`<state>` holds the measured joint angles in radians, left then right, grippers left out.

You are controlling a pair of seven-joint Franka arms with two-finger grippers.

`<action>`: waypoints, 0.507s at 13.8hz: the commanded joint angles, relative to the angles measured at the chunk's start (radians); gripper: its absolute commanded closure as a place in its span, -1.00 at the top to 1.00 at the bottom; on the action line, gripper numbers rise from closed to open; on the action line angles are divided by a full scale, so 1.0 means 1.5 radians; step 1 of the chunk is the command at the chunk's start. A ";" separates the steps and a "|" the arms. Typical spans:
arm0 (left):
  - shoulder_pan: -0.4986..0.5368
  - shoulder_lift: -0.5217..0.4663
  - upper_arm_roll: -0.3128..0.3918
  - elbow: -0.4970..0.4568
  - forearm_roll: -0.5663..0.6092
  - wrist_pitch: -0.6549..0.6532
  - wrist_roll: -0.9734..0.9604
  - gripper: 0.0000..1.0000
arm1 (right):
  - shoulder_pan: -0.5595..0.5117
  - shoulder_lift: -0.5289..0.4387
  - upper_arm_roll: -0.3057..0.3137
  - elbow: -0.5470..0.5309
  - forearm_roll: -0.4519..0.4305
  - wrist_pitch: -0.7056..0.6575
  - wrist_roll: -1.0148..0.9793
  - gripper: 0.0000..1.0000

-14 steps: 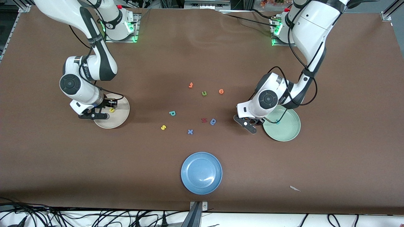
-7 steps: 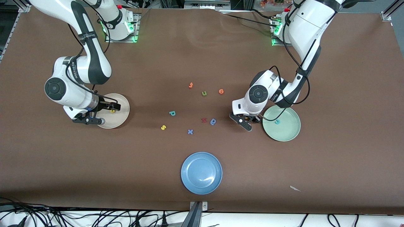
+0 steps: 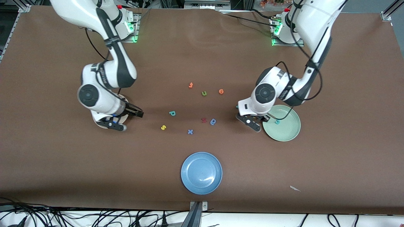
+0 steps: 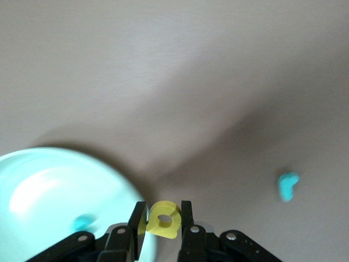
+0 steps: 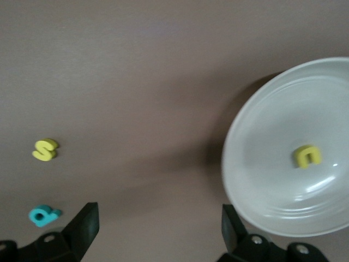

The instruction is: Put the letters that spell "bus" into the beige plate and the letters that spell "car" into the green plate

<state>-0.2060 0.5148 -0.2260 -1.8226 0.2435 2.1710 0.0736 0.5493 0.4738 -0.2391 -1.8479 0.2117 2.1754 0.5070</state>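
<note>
My left gripper (image 4: pixel 162 210) is shut on the yellow a (image 4: pixel 163 221), hanging over the rim of the green plate (image 3: pixel 285 130) at the edge toward the table's middle. The teal c (image 3: pixel 277 121) lies in that plate. The teal r (image 4: pixel 287 185) lies on the table close by. My right gripper (image 3: pixel 132 120) is open and holds nothing, just off the beige plate (image 5: pixel 245 164), which my right arm mostly hides in the front view. The yellow u (image 5: pixel 307 156) lies in the beige plate. The teal b (image 3: pixel 172 113) and yellow s (image 3: pixel 163 127) lie on the table near the middle.
Loose letters lie mid-table: an orange one (image 3: pixel 190 84), a green u (image 3: pixel 204 93), another orange one (image 3: pixel 221 91), a red one (image 3: pixel 204 120), a blue round-bowled one (image 3: pixel 213 121) and a blue x (image 3: pixel 190 131). A blue plate (image 3: pixel 201 173) sits nearest the front camera.
The right gripper opened and swung off the beige plate toward the table's middle, leaving the yellow u in it. The left gripper shut on the yellow a and rose a little by the green plate's rim.
</note>
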 commanded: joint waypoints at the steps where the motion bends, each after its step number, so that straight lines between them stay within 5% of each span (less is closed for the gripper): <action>1: 0.063 -0.028 -0.004 -0.005 0.018 -0.020 0.104 -0.66 | 0.032 0.034 -0.006 0.034 0.008 0.021 0.080 0.99; 2: 0.082 -0.024 -0.004 -0.004 0.018 -0.019 0.140 -0.66 | 0.047 0.041 -0.006 0.034 0.008 0.043 0.111 0.99; 3: 0.094 -0.019 -0.004 -0.004 0.018 -0.017 0.159 -0.44 | 0.060 0.048 -0.006 0.035 0.008 0.058 0.134 0.99; 4: 0.099 -0.014 -0.004 -0.005 0.018 -0.017 0.163 0.40 | 0.070 0.057 -0.006 0.039 0.010 0.067 0.154 0.99; 5: 0.100 -0.013 -0.004 -0.007 0.018 -0.017 0.163 0.99 | 0.082 0.069 -0.005 0.044 0.014 0.077 0.178 0.99; 7: 0.092 -0.018 -0.006 -0.010 0.015 -0.023 0.150 1.00 | 0.114 0.094 -0.006 0.059 0.014 0.099 0.230 0.99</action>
<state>-0.0508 0.4963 -0.2231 -1.8328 0.2435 2.1453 0.3071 0.6742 0.5590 -0.2367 -1.8117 0.2136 2.3053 0.7860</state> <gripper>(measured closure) 0.480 0.004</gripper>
